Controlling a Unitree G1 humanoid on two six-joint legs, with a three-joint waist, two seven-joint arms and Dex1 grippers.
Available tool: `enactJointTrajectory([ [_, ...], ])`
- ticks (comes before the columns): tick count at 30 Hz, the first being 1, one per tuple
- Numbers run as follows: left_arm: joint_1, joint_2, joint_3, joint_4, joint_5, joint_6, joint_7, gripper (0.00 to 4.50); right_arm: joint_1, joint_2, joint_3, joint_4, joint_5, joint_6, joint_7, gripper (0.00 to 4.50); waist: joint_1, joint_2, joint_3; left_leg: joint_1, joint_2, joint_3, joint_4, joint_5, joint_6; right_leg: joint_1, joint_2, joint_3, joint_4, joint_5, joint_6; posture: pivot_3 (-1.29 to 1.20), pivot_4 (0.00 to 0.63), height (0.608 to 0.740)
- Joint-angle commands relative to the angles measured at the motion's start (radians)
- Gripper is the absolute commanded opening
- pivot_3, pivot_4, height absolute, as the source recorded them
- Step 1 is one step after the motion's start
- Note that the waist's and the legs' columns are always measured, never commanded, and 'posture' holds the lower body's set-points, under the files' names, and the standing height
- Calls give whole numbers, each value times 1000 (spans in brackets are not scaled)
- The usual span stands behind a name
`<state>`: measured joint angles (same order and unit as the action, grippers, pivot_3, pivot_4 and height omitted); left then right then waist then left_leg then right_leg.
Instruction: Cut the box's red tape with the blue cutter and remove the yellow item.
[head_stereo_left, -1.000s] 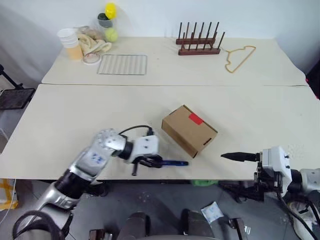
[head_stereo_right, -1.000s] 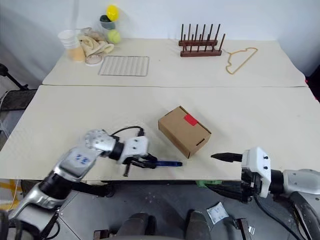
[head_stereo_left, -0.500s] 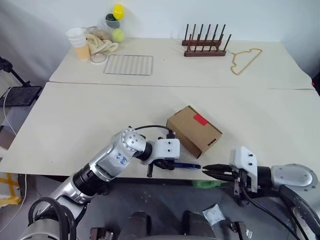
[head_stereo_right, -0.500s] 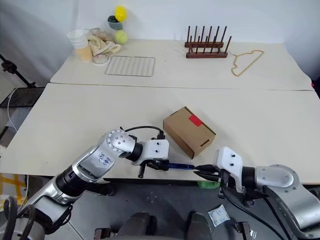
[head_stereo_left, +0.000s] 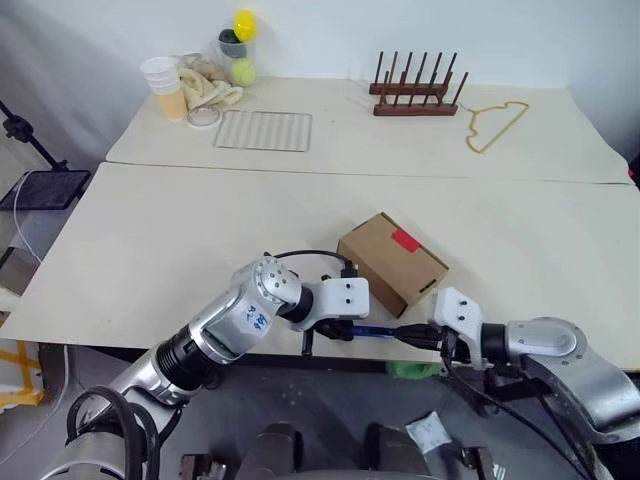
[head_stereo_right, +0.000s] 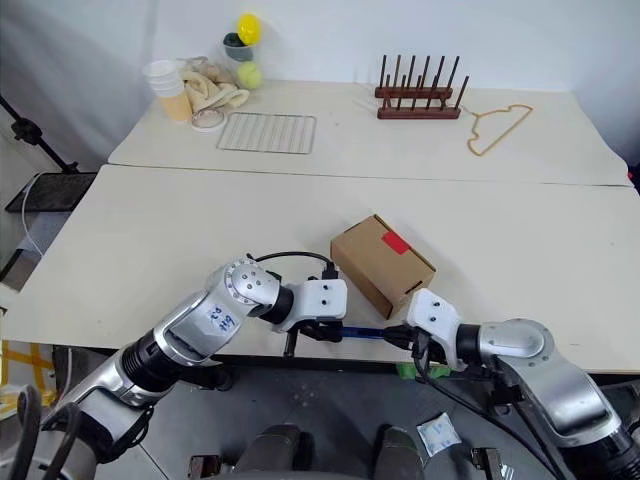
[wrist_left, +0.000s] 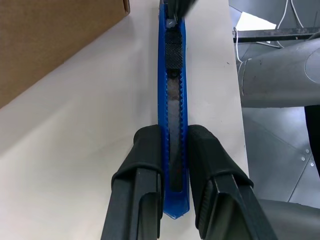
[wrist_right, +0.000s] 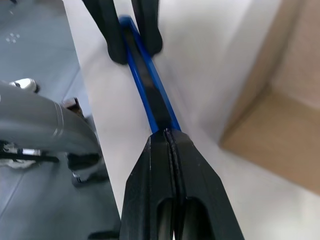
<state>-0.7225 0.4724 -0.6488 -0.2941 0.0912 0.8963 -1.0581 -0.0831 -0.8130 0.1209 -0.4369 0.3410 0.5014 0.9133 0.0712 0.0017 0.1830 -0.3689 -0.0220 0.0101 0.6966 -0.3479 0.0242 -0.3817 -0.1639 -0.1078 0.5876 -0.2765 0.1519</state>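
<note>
At the near edge of the pale tabletop (head_stereo_left: 180, 250), we had both arms drawn in toward each other over one tool. Our left arm reached in from the lower left, bent at the elbow, its white wrist turned to the right and angled down; the left gripper (wrist_left: 172, 150) clasped the rear end of the slim dark-blue pen-like cutter (wrist_left: 172, 90), one black finger (wrist_left: 145, 165) on each side of the handle. Our right arm came in low from the right with its forearm lying along the table edge, and the right gripper (wrist_right: 169, 137) had its two fingers pressed flat together, their tip meeting the cutter's far end. Whether those fingertips pinched the blade end or only touched it, we could not tell.

The cutter lay flat along the table edge, just in front of the small brown cardboard box (head_stereo_left: 392, 262), close beside it but apart from it. The box sat with its flaps down, the small bright red tape strip (head_stereo_left: 405, 240) across the lid edge uncut.

A second earlier our right gripper had stood well off to the right, clear of the cutter; since then it had swung in leftward to the tool's tip. The left gripper had kept its hold on the cutter throughout. The box lay at the same angle on the table.
</note>
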Motion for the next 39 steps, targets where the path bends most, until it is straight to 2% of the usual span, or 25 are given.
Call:
enactJointTrajectory([
  [1,20,-4,-88,20,-12,17,-18,467,-11,22,34,-9,-15,24,-17,21,0,0,0,0,0,0,0,0,0,0,0,0,0,0,0,0,150,740],
  [17,16,8,-85,36,-9,0,-10,467,-120,95,138,38,-35,70,-1,21,-5,0,-1,0,0,-1,0,0,0,1,0,0,0,0,0,0,150,740],
  [22,24,31,-57,27,-14,-39,-15,467,-98,67,45,-14,44,84,35,21,-4,0,-1,0,0,-1,0,0,0,1,0,0,0,0,0,0,150,740],
  [25,59,83,1,-2,-29,-153,-27,467,-89,47,-109,-88,222,241,21,21,-14,0,-1,-1,0,-1,0,0,0,0,0,0,0,0,0,0,150,740],
  [28,117,137,63,6,2,-326,23,467,-86,-6,-256,-152,431,429,16,567,-24,1,0,-2,5,-2,-1,0,0,-1,0,0,0,0,0,0,150,740],
  [31,177,196,118,13,10,-587,40,467,-124,-26,-375,-168,615,603,-83,1579,-37,1,0,-1,8,-2,-2,-1,-2,-1,2,-1,0,0,-1,0,150,740],
  [36,220,206,180,-7,-14,-697,48,467,-235,-26,-435,-109,873,889,-318,3263,-44,2,1,-2,9,-2,-3,-1,-3,-3,0,-1,0,-1,-1,0,150,740],
  [39,214,176,197,-16,-29,-689,54,467,-280,-10,-419,-58,1047,940,-454,4235,-37,2,1,-5,8,-2,-3,-1,-3,-6,-1,-1,-1,-1,-1,0,150,740],
])
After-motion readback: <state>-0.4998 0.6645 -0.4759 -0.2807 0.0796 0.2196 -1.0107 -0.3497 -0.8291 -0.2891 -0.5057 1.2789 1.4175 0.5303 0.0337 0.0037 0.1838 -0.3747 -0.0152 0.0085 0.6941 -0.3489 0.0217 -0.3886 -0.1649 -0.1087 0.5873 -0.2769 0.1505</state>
